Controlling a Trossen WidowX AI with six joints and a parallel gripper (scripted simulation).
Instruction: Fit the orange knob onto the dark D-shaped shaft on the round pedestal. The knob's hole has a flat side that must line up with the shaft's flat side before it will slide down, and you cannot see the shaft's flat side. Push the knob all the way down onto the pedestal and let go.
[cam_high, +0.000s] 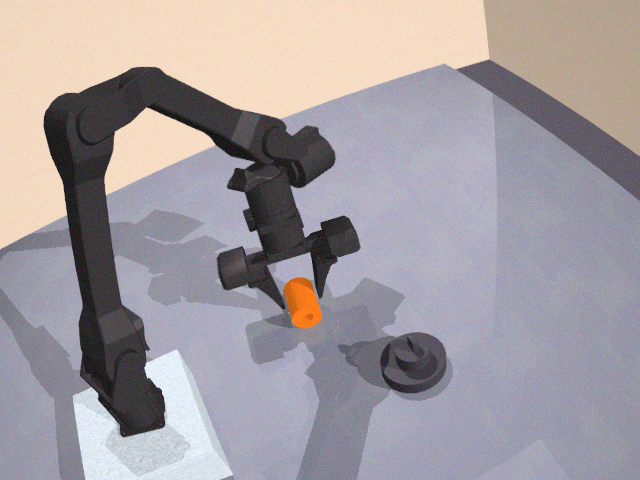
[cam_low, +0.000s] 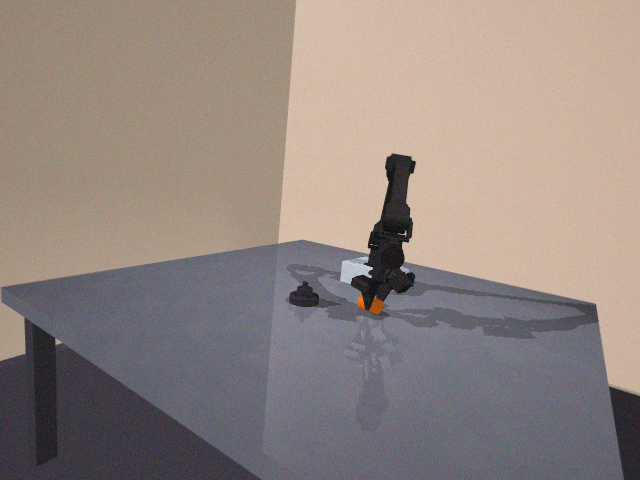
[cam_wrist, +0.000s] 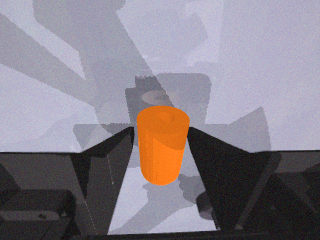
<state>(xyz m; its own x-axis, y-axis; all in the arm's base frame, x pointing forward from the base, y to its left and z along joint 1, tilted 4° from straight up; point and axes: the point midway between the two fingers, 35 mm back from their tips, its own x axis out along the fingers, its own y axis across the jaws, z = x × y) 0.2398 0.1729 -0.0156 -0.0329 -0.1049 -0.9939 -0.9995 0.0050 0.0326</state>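
The orange knob (cam_high: 305, 305) (cam_low: 377, 306) (cam_wrist: 160, 152) lies on its side on the table, and its end with the hole faces the top view. My gripper (cam_high: 301, 302) (cam_low: 376, 305) (cam_wrist: 161, 131) points down at a slant over it. Its fingers are partly open, one on each side of the knob, very near its sides, with a thin gap in the wrist view. The dark round pedestal (cam_high: 413, 383) (cam_low: 303, 300) stands apart from the knob, with its bare shaft (cam_high: 411, 343) (cam_low: 305, 283) pointing up. In the wrist view the right finger hides part of the pedestal (cam_wrist: 204, 204).
The arm's base stands on a pale block (cam_high: 206, 439) (cam_low: 354, 271). The grey table (cam_high: 558, 310) (cam_low: 180, 320) carries the block, knob and pedestal. The arm's shadows fall around the knob. Walls stand beyond the table's edges.
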